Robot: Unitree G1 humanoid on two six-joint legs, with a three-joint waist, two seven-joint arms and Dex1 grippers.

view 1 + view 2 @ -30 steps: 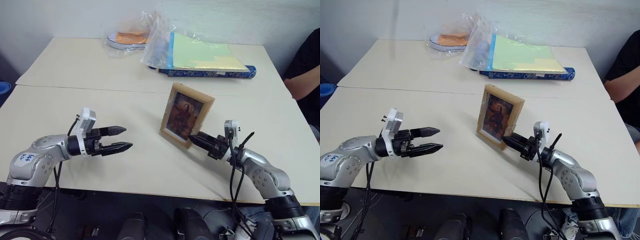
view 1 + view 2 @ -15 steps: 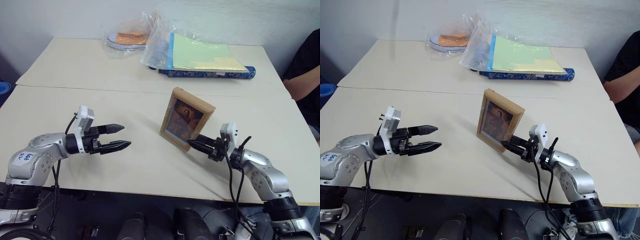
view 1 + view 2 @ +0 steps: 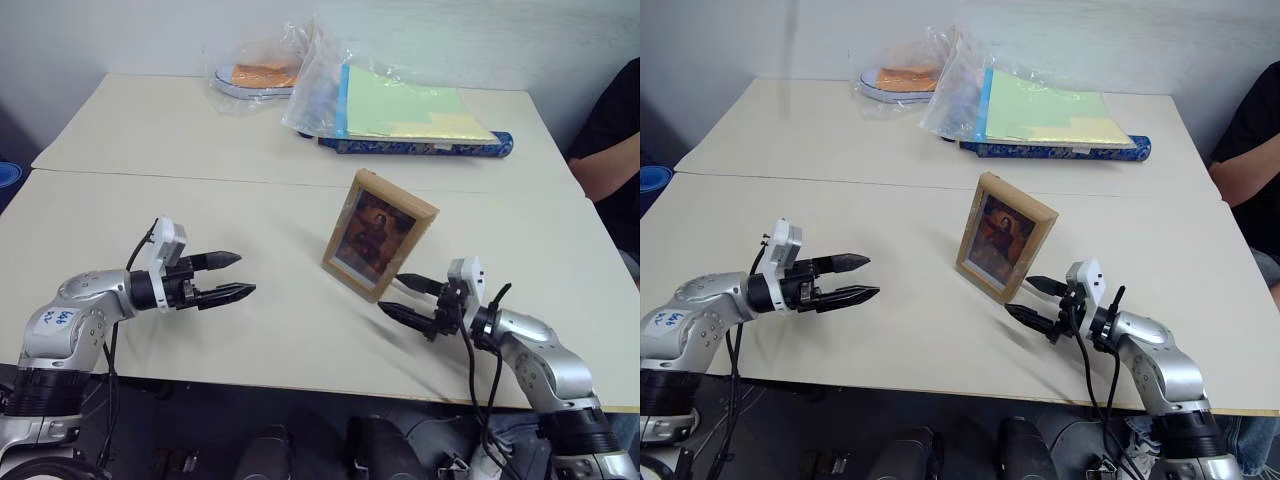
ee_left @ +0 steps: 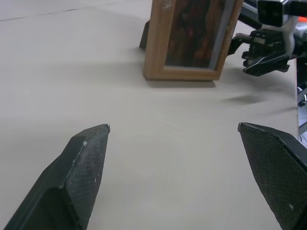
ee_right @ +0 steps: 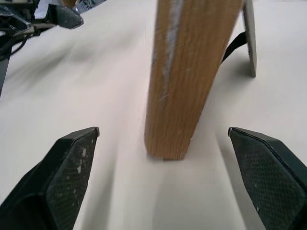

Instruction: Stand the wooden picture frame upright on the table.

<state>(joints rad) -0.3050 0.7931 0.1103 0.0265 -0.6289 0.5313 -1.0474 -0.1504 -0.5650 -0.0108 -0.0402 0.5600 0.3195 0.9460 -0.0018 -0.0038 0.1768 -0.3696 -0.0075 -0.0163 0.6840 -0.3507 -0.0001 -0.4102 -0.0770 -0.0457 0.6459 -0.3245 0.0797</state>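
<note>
Left eye view, one wooden picture frame (image 3: 379, 236) apparently freestanding, two claws spread.

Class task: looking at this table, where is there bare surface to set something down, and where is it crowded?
Bare: the table between the left end effector and the wooden picture frame, and its near-left panel. Crowded: the far edge, with plastic bags and a blue-edged folder.

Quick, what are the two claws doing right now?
Left gripper: open, holding nothing.
Right gripper: open, just beside the picture frame, not gripping it.
</note>
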